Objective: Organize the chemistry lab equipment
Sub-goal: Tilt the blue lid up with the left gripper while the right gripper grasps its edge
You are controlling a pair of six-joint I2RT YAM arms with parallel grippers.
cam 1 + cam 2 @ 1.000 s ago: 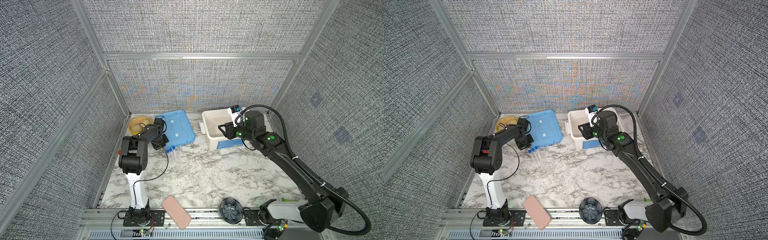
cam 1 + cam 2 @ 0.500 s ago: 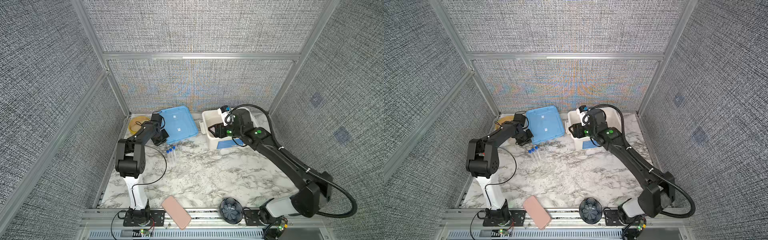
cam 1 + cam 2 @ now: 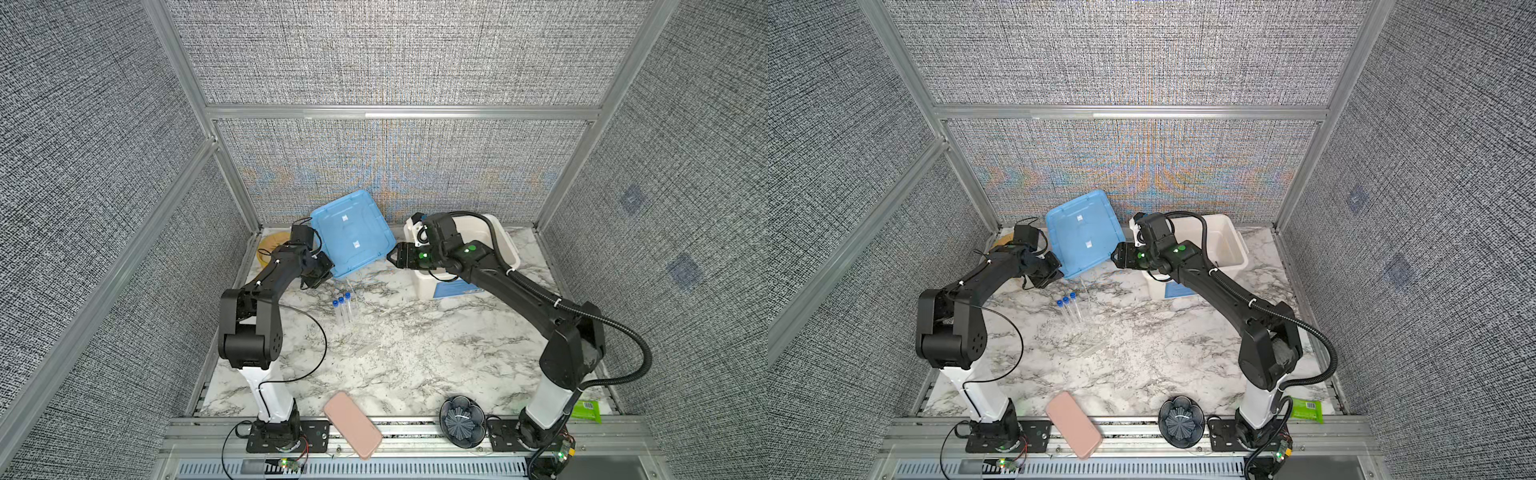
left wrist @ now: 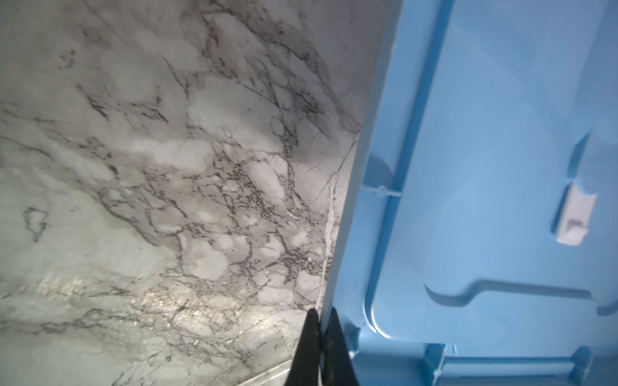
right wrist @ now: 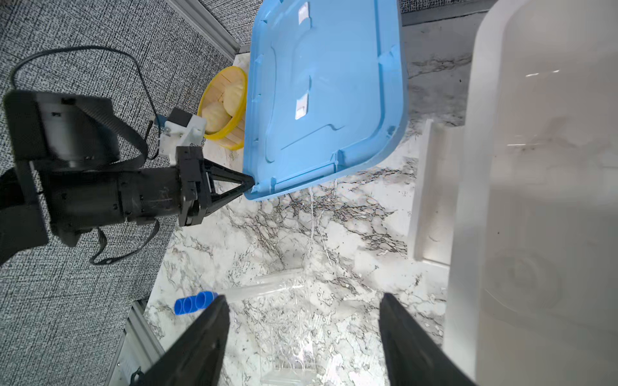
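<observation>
At the back of the marble tabletop (image 3: 415, 353) — blue plastic lid (image 3: 353, 239) tilted up
My left pincer (image 5: 250, 183) clamps its corner; my right pincer (image 5: 302, 296) gapes beside it — three clear blue-capped tubes (image 3: 343, 305) lie together just in front.

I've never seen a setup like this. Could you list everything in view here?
blue lid: one, light blue, tilted up at the back, one corner gripped
tub: one, white, open, back right
capped tubes: three, clear with blue caps, side by side mid-table
thin stick: one, white, on the marble below the lid
round basket: one, yellow, back left, pale pieces inside
flat case: one, pink, front edge
flower-shaped bowl: one, dark, front edge
packet: one, green, front right corner
table: one, white-grey marble
left claw: black, shut on the lid's corner
right claw: black, open, empty, beside the tub
</observation>
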